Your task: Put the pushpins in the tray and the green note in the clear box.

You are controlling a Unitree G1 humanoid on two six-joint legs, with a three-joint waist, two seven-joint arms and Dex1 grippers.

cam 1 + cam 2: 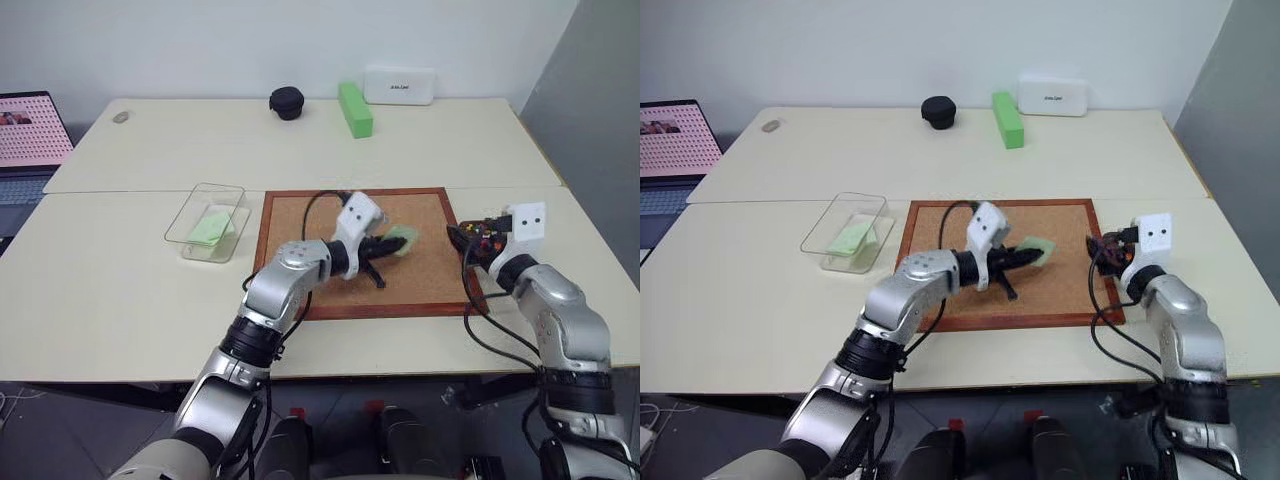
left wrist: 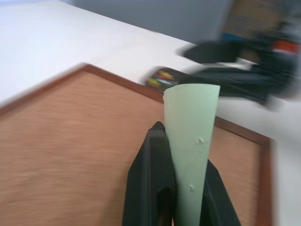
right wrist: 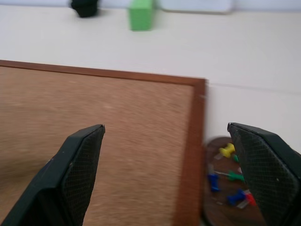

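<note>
- Left pincer (image 1: 392, 243) clenched on a green note (image 1: 403, 240), held just above the corkboard (image 1: 425, 280), toward its right half.
- In the left wrist view, note (image 2: 190, 141) upright and slightly curled between the two black fingers (image 2: 153, 188), with small pin holes in the paper.
- Right pincer (image 3: 174, 174) released, jaws wide apart, level, over the corkboard's right edge; fingers empty.
- Tray (image 3: 209, 197), dark brown, on the desk (image 1: 120, 300) just beside the corkboard's right frame, under the right pincer.
- Pushpins (image 3: 228, 181) lying loose inside the tray: yellow, green, blue and red heads visible.
- From the head views, tray (image 1: 462, 238) partly hidden behind the right wrist, coloured pins just visible.
- Clear box (image 1: 190, 215) to the left of the corkboard, near but apart from its frame.
- A second pale-green slip (image 1: 212, 229) lying flat inside that box.
- Further back on the desk: a bright green block (image 1: 354, 108), long and lying flat.
- Left of the block, a small black round case (image 1: 287, 102).
- Right of the block, against the wall, a white flat device (image 1: 399, 85).
- At the far left edge, a laptop (image 1: 30, 135) with a pink screen.
</note>
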